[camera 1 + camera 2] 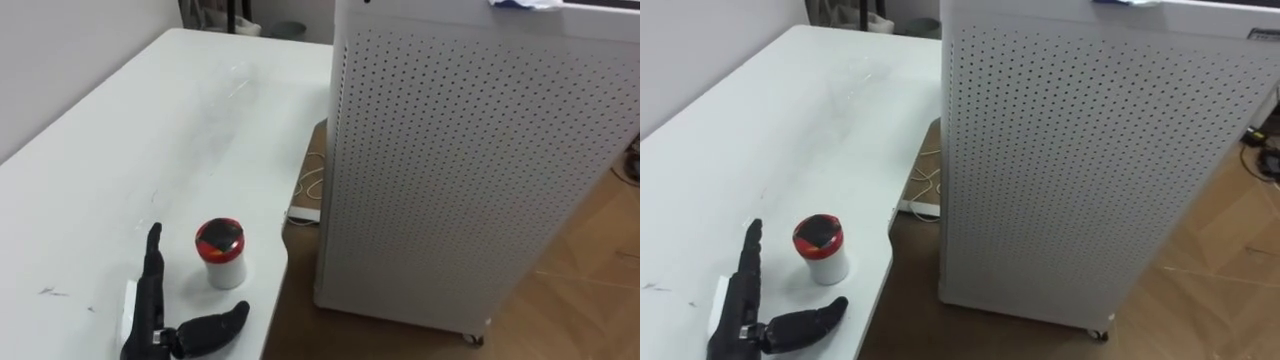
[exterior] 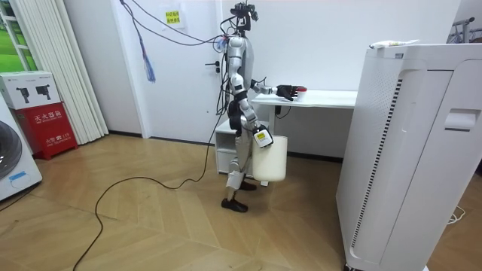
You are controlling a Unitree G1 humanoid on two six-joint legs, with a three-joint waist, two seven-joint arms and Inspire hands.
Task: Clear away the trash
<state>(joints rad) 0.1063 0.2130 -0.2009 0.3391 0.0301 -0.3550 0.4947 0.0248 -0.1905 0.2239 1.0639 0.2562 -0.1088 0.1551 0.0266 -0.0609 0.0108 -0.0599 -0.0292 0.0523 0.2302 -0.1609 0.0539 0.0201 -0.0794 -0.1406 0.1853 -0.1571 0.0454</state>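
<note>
Left hand (image 1: 148, 300) on its side just above table (image 1: 150, 130), fingers straight, thumb spread, holding nothing. Red-lidded cup (image 1: 222, 252) just right of fingers, beyond thumb, near table edge. We judge a clumsy closing thumb could knock it off.

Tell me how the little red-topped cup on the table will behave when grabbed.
The cup looks small and probably light, so a nudge from the left hand could slide it on the smooth table. It stands upright but is a little taller than wide, so it could tip; knocked over, its round body would likely roll. It sits near the table's edge, so it could fall.
</note>
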